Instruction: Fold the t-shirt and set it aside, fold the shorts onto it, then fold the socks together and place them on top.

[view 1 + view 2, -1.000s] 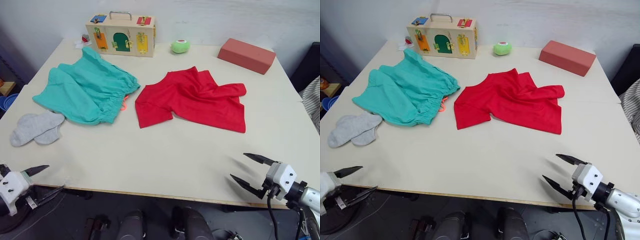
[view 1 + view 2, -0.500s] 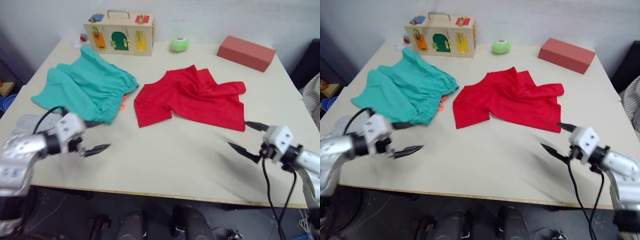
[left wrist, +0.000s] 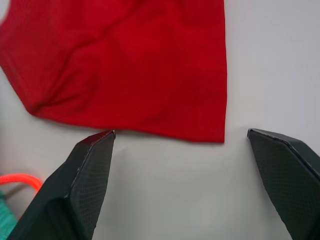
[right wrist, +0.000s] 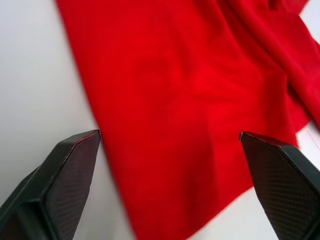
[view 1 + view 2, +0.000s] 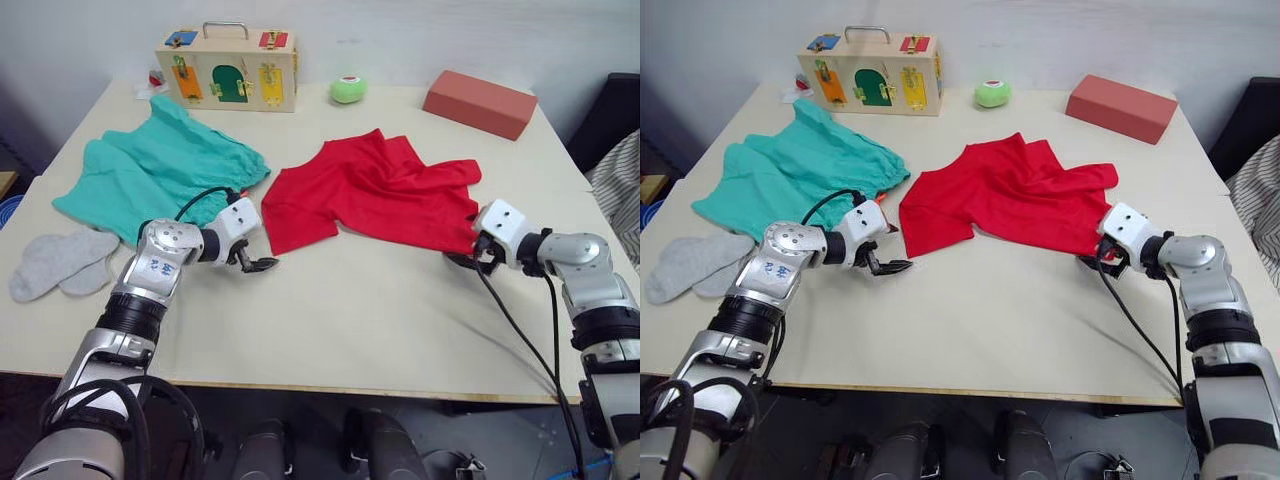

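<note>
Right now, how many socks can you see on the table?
2. Both socks lie together, overlapping, near the table's left edge, in front of the shorts and left of the left pincer. None looks hidden.

Probably a robotics test lab: plain white wall, bare counter [image 5: 330,310], wooden latch-board box [image 5: 227,67] and red block [image 5: 479,103] as props.
</note>
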Action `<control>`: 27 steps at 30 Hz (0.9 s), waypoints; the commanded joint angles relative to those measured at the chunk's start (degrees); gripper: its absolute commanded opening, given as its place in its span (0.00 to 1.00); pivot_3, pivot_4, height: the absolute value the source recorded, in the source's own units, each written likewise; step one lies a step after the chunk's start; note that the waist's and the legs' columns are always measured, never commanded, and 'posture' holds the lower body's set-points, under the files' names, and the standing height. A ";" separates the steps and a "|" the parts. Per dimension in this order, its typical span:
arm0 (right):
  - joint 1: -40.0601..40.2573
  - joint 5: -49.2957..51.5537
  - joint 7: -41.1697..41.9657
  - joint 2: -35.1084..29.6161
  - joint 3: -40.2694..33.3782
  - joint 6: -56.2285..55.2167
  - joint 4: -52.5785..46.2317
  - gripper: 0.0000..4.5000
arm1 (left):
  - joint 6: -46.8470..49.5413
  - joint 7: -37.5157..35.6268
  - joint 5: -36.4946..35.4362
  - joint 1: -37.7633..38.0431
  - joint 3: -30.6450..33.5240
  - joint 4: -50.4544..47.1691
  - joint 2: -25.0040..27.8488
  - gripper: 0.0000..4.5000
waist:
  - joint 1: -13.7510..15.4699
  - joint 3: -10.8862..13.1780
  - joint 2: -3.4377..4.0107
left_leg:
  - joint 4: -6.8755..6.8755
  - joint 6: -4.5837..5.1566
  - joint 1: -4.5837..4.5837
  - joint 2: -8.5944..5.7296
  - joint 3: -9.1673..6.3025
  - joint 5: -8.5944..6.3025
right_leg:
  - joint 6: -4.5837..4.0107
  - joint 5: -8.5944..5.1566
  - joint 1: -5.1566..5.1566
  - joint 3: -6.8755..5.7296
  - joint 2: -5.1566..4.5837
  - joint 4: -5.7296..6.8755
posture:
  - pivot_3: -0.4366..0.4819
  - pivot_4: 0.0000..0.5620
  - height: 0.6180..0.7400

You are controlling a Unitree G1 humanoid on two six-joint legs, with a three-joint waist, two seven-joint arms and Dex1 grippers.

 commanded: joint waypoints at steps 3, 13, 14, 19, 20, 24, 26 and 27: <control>-1.52 -2.48 2.83 0.37 2.09 1.34 5.05 0.66 | -1.40 -0.88 2.52 -2.54 -0.52 4.39 0.13 0.57 | -0.01 -0.04 -0.06 | 0.11 0.08 0.01 0.00 0.00 -0.05 | 0.04 0.03 0.02 0.05 -0.04 0.06 | 0.48 0.27 1.00; 1.78 0.57 7.68 -0.97 -0.38 1.23 -1.30 0.00 | -6.68 -3.81 -0.29 0.01 2.71 4.94 0.23 0.00 | 0.03 -0.04 -0.06 | 0.12 0.08 -0.03 0.00 0.01 -0.08 | 0.05 0.04 -0.02 0.06 -0.06 0.06 | 0.48 0.27 1.00; 2.63 1.16 8.28 -1.38 -0.81 1.74 -3.02 0.00 | -7.13 -4.73 -1.02 0.89 3.25 3.52 0.49 0.00 | 0.04 -0.04 -0.06 | 0.11 0.07 -0.03 0.00 0.01 -0.09 | 0.04 0.04 -0.02 0.06 -0.06 0.06 | 0.48 0.27 1.00; 9.91 6.06 13.79 -5.00 -3.71 3.65 -14.72 0.00 | -7.66 -12.55 -7.74 8.30 6.58 -8.79 3.43 0.00 | 0.07 -0.02 -0.04 | 0.06 0.05 -0.17 0.03 0.02 -0.16 | 0.04 0.04 -0.11 0.02 -0.03 0.10 | 0.48 0.27 1.00; 11.81 6.83 14.45 -5.96 -4.31 4.18 -17.04 0.00 | -7.81 -13.99 -8.94 10.08 7.11 -11.11 4.31 0.00 | 0.08 -0.02 -0.04 | 0.08 0.07 -0.23 0.03 0.02 -0.18 | 0.04 0.04 -0.14 0.01 -0.03 0.08 | 0.48 0.27 1.00; 23.31 12.79 19.31 -10.49 -8.67 6.57 -28.93 0.00 | -6.04 -18.98 -14.84 19.37 10.02 -23.84 8.51 0.00 | 0.26 0.03 0.05 | 0.09 0.14 -0.24 0.04 -0.02 -0.27 | 0.05 0.04 -0.12 0.01 -0.04 -0.25 | 0.48 0.27 1.00; 29.05 14.94 20.67 -12.41 -11.13 6.82 -32.63 0.00 | -3.35 -20.13 -18.04 23.89 11.36 -30.12 10.03 0.00 | 0.30 0.04 0.07 | 0.08 0.20 -0.24 0.05 -0.03 -0.32 | 0.05 0.04 -0.08 0.00 -0.04 -0.32 | 0.48 0.27 1.00; 31.31 15.35 20.70 -13.17 -12.14 6.92 -33.63 0.00 | -2.56 -20.30 -19.12 25.71 11.92 -32.50 10.52 0.00 | 0.34 0.05 0.08 | 0.08 0.22 -0.22 0.05 -0.04 -0.37 | 0.06 0.05 -0.05 0.00 -0.05 -0.34 | 0.48 0.27 1.00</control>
